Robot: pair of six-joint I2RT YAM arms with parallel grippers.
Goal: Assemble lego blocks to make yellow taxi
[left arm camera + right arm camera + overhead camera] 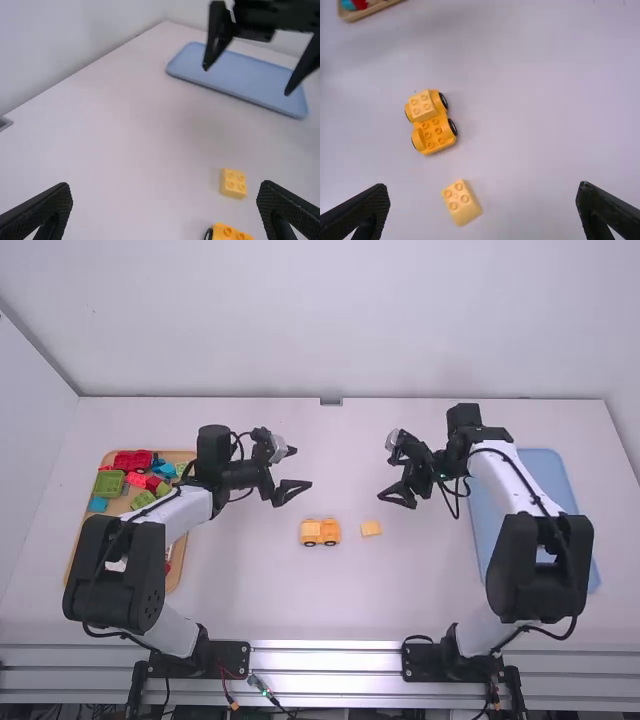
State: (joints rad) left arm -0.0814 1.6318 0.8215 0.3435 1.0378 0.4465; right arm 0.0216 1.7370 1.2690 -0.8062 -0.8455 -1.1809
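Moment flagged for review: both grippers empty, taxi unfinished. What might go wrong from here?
The wheeled yellow base stands unheld, so it may roll or twist if a brick is pressed on. The loose yellow brick lies askew to the open right gripper, so a grasp without turning could pinch its corners. The open left gripper faces the right one across the middle; if both close in together, they might collide.

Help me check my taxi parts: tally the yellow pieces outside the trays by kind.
Wheeled base: 1
Blocks: 2 (one on the base, one loose)
Total: 3
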